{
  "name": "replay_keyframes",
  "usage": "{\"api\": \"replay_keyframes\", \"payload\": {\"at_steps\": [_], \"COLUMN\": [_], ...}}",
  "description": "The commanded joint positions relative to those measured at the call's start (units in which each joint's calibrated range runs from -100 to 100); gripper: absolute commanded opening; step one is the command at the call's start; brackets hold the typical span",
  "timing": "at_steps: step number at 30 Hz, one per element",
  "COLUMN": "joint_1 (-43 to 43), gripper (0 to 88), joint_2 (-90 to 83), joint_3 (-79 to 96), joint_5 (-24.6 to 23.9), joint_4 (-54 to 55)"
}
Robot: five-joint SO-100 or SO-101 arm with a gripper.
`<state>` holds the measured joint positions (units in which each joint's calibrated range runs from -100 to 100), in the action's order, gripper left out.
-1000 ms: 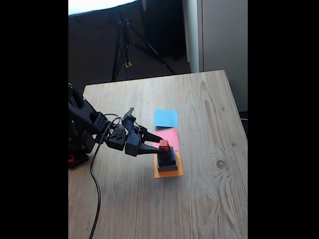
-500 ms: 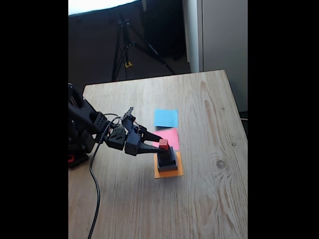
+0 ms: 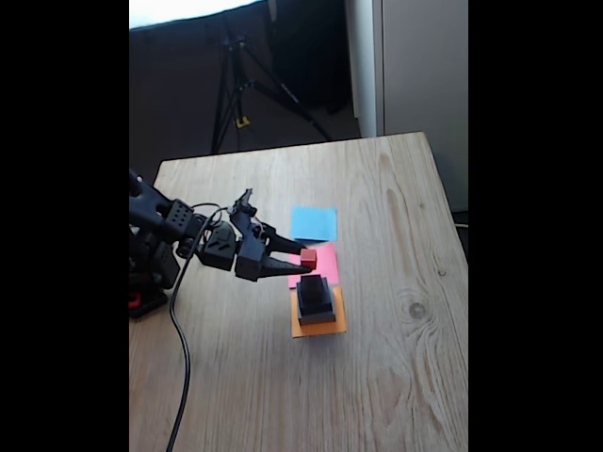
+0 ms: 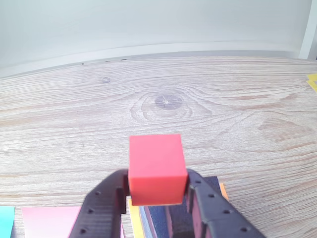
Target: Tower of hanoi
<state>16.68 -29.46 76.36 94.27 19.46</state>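
The wooden bench [image 3: 396,358] carries everything, its pale grain and a dark knot plain in both views. At its left edge in the fixed view stands the black arm [image 3: 174,226], reaching rightward, with a black cable [image 3: 179,358] trailing from it down across the wood toward the near edge.

Three flat paper squares lie in a row near the middle of the bench: the blue paper square [image 3: 314,223] farthest back, the pink paper square [image 3: 325,259] just in front of it, and the orange paper square [image 3: 320,325] nearest the camera. The wrist view shows the pink one at the lower left, with a sliver of the blue at the very corner.

On the orange square sits the stack of dark blocks [image 3: 316,301], the wider ones below and the narrower on top; I cannot count the separate layers for certain in the fixed view. In the wrist view a corner of this stack [image 4: 158,220] shows under the fingers, with an orange edge peeking out beside it.

The tool [image 3: 303,262] is pinching the red cube [image 3: 308,256], one black finger pressed on each side of it, as the wrist view [image 4: 156,191] shows clearly. The red cube [image 4: 156,166] is held in the air, clear of the stack, above and slightly behind the top dark block, over the near part of the pink square.
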Motion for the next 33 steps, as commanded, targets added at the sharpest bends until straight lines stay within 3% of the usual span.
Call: {"api": "replay_keyframes", "payload": {"at_steps": [1,8,10,18,26,33], "joint_1": [-1.0,-2.9,-3.5,-7.2,-10.9,-13.5], "gripper": [2.1,1.7,1.2,1.2,1.1,1.1], "joint_2": [-8.3,-16.3,-17.5,-18.5,-18.7,-21.3], "joint_3": [-6.8,-25.3,-31.3,-53.6,-67.8,-64.9], "joint_5": [-0.3,1.0,4.2,4.2,3.4,4.1], "joint_4": [-12.6,-44.4,-53.9,-80.6,-95.2,-98.2]}}
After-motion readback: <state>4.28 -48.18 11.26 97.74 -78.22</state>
